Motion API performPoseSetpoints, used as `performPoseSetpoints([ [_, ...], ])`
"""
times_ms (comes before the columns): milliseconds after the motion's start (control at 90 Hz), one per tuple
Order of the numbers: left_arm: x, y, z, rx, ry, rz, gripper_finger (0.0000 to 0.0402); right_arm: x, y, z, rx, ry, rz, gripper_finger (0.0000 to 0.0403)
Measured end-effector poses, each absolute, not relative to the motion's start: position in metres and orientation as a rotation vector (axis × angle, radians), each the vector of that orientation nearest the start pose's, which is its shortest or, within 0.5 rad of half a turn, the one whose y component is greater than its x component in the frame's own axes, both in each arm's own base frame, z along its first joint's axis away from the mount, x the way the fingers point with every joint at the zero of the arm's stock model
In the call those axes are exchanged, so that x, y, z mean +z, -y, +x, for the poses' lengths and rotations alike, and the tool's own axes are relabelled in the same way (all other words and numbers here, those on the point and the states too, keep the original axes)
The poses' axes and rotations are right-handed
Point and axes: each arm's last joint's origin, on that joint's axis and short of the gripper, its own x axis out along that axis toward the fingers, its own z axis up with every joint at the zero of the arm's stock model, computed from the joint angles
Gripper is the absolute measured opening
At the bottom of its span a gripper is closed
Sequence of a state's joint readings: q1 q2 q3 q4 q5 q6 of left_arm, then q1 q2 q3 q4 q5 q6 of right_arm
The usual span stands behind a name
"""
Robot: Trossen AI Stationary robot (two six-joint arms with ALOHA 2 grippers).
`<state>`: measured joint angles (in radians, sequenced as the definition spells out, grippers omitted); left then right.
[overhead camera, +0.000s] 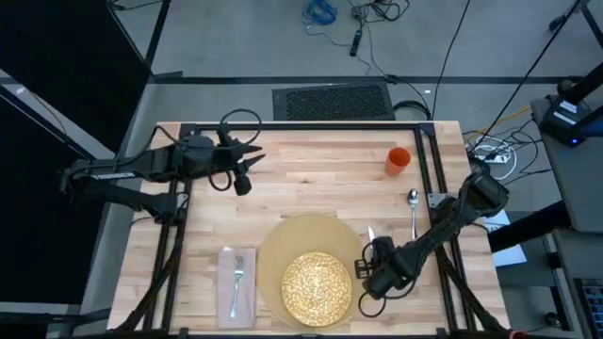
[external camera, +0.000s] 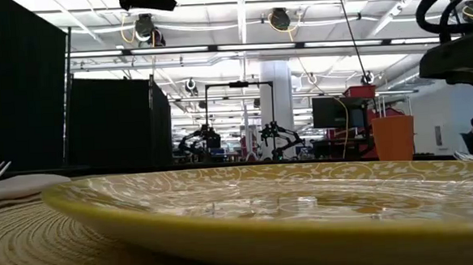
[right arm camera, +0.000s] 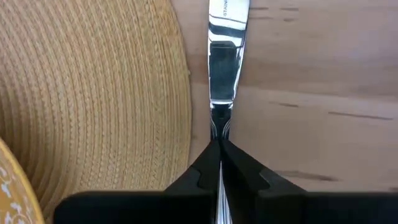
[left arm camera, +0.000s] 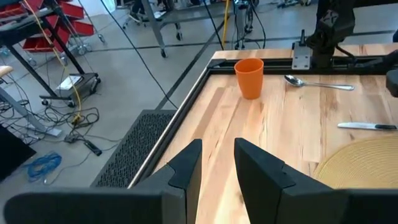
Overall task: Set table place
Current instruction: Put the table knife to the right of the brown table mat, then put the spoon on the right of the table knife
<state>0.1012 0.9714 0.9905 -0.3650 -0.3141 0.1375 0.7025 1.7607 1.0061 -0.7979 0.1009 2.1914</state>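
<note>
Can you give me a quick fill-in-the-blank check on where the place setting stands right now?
1. The right tool is shut on the ____.
2. The fork lies on the ____.
3. The spoon lies on the table between the orange cup and the ____ arm.
4. The yellow plate sits on the round ____.

Missing words: knife; napkin; right; placemat

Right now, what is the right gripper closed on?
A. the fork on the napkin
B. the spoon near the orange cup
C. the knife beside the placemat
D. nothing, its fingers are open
C: in the right wrist view the right gripper has its fingers pinched on the handle of the knife, which lies on the table just beside the placemat.
</note>
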Motion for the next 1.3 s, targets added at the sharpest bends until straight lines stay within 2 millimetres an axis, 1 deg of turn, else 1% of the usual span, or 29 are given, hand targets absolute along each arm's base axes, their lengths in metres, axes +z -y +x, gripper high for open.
performPoseSetpoints([
  [322,0.356,-0.023,0.198,0.358,-0.369,0.176,0.0081,0.143,-0.189,0.225,-1.110,-1.169,1.164,0.0000],
  [433,0.359,-0.023,0.194,0.358,-0.347,0.175,0.0081,0.148,-0.191,0.227,-1.100,-1.183,1.146,0.0000],
  [500,0.360,-0.022,0.193,0.359,-0.342,0.174,0.0081,0.154,-0.191,0.227,-1.097,-1.200,1.115,0.0000],
  [611,0.361,-0.022,0.190,0.360,-0.334,0.173,0.0081,0.171,-0.190,0.228,-1.111,-1.202,1.082,0.0000],
  [700,0.362,-0.022,0.189,0.360,-0.330,0.173,0.0081,0.179,-0.190,0.228,-1.140,-1.208,1.044,0.0000],
  [778,0.362,-0.022,0.189,0.360,-0.331,0.173,0.0081,0.187,-0.192,0.231,-1.123,-1.212,1.038,0.0002],
  [844,0.362,-0.022,0.189,0.360,-0.331,0.173,0.0081,0.193,-0.193,0.231,-1.117,-1.222,1.022,0.0009],
  [933,0.363,-0.022,0.189,0.361,-0.326,0.173,0.0081,0.198,-0.192,0.232,-1.101,-1.239,0.981,0.0028],
  [978,0.363,-0.022,0.189,0.362,-0.327,0.173,0.0081,0.199,-0.188,0.229,-1.137,-1.251,0.922,0.0040],
  [1056,0.363,-0.022,0.189,0.362,-0.327,0.173,0.0081,0.200,-0.174,0.219,-1.241,-1.286,0.752,0.0063],
  [1144,0.363,-0.022,0.189,0.362,-0.327,0.173,0.0081,0.203,-0.156,0.209,-1.414,-1.297,0.597,0.0087],
  [1189,0.363,-0.022,0.189,0.362,-0.327,0.173,0.0081,0.204,-0.146,0.205,-1.490,-1.300,0.568,0.0098],
  [1233,0.363,-0.022,0.189,0.362,-0.327,0.173,0.0081,0.205,-0.136,0.204,-1.524,-1.307,0.575,0.0110],
  [1300,0.363,-0.022,0.189,0.363,-0.325,0.172,0.0081,0.202,-0.122,0.204,-1.481,-1.337,0.602,0.0126],
])
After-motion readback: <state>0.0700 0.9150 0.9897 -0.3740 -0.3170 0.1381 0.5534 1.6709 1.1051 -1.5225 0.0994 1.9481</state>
